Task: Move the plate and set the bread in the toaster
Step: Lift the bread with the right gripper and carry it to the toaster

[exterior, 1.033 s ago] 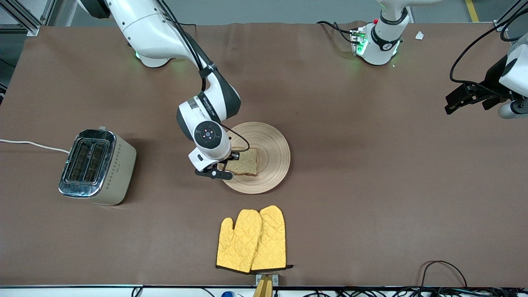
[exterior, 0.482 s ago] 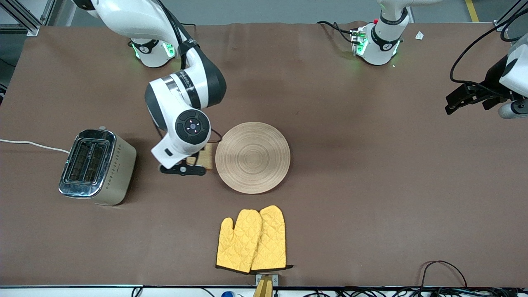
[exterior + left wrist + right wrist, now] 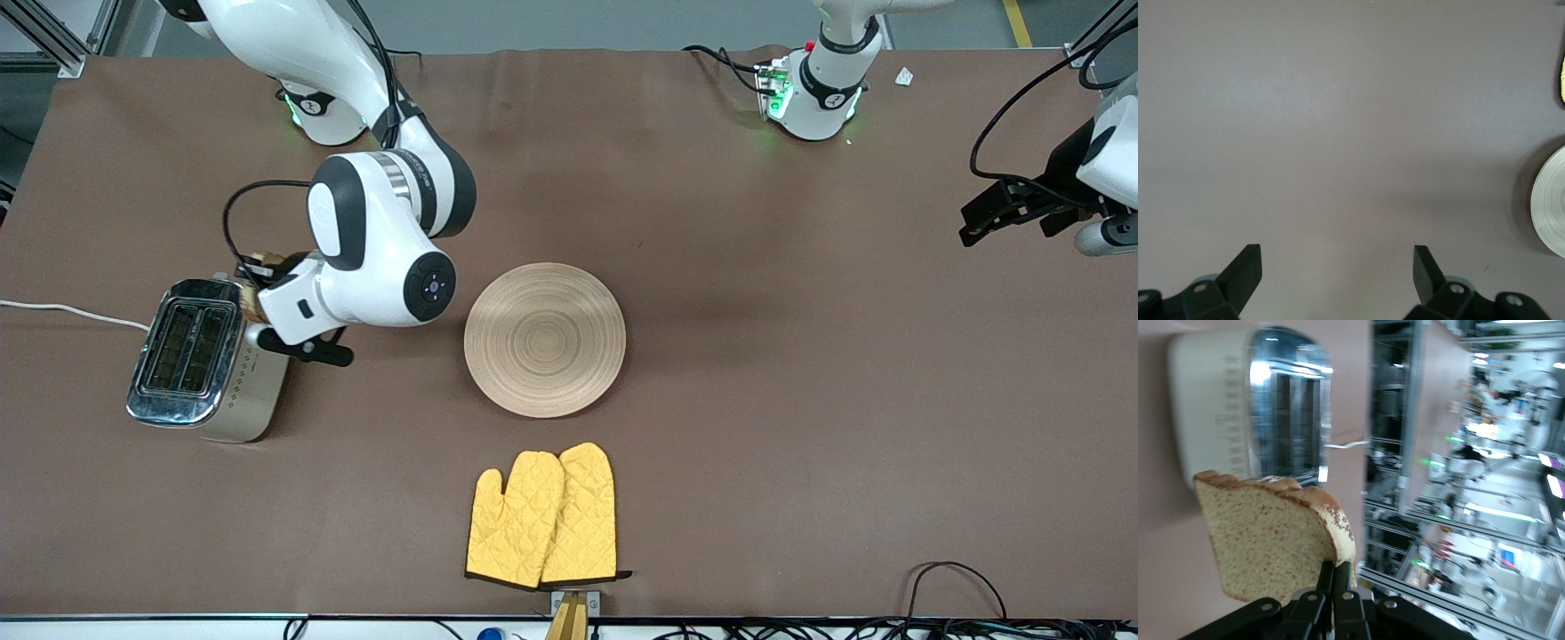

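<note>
Right jaws [image 3: 1336,577] pinch bread [image 3: 1265,537] over toaster [image 3: 1265,413] | left jaws [image 3: 1338,267] spread

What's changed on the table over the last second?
The right hand lifted the bread off the plate and carried it toward the right arm's end of the table, over the toaster, still gripped. Plate, toaster, yellow mitts and the waiting, open left hand stayed put.
</note>
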Tool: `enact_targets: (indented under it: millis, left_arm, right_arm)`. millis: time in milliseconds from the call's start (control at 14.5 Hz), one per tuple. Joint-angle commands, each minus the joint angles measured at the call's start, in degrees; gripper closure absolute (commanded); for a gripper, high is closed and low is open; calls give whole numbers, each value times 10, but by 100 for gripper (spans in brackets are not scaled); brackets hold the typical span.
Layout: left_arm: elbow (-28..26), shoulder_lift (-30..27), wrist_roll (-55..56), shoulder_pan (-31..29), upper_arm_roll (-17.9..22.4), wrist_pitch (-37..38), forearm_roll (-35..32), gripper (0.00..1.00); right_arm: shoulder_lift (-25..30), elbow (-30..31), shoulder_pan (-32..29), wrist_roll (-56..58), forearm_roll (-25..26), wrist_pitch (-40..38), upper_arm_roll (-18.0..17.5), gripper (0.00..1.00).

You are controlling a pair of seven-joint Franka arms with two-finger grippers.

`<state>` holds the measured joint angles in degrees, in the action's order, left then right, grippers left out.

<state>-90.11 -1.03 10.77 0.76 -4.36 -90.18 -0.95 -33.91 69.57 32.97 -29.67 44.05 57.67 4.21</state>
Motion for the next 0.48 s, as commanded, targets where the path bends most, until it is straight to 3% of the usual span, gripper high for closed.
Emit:
enact_targets:
  millis: [0,413]
  left_arm:
    - [4,-3,-10,-5,1,4,8,0]
    - [3,-3,-10,-5,1,9,9,0]
  right_arm:
    - [-5,0,-22,1,60,-16,-1,100]
    - [-5,-7,-83,8,112,4,12,100]
